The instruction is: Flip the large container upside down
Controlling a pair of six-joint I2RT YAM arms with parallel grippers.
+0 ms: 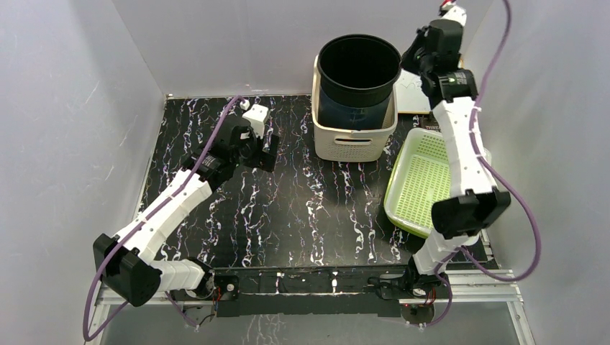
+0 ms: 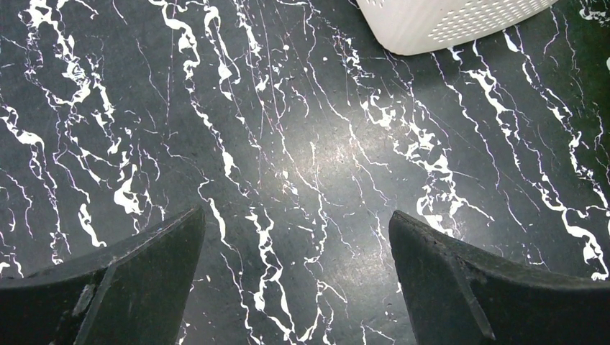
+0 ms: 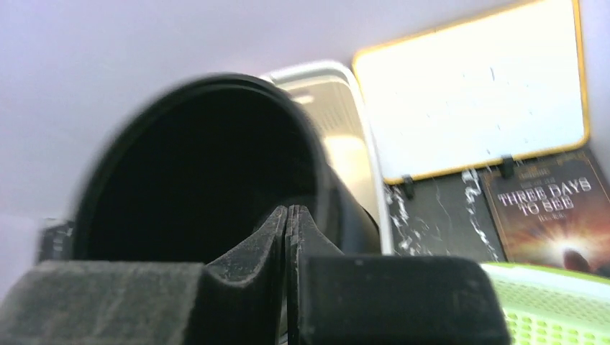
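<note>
- From above: black table (image 1: 288, 215) with white veining, two arms reaching out from its near edge
- At the back, a white basket (image 1: 356, 144) with the large black container (image 1: 358, 68) standing upright inside it, open mouth up, its upper part rising well above the basket's rim
- Right gripper (image 1: 408, 61) raised at the container's right rim, jaws not discernible from this angle
- Left gripper (image 1: 266, 152) well above the left part of the table, well apart from the basket, jaws spread wide with nothing between them
- Green tray (image 1: 421, 180) at the right side of the table, just beside the basket
- From the left wrist: left gripper (image 2: 296, 237) with both fingers (image 2: 144, 273) far apart at the bottom corners, veined table (image 2: 324, 144) between them, a corner of the basket (image 2: 446, 25) at the top edge
- From the right wrist: right gripper (image 3: 288, 215) closed tight, tips pressed together right at the near rim of the container (image 3: 194, 165); cannot tell whether any of the rim is pinched
- Beyond the container, the basket's rim (image 3: 338, 100), then a yellow-framed whiteboard (image 3: 475, 86), a book (image 3: 554, 208) titled "Three Days to See", and a corner of the green tray (image 3: 554, 302)
</note>
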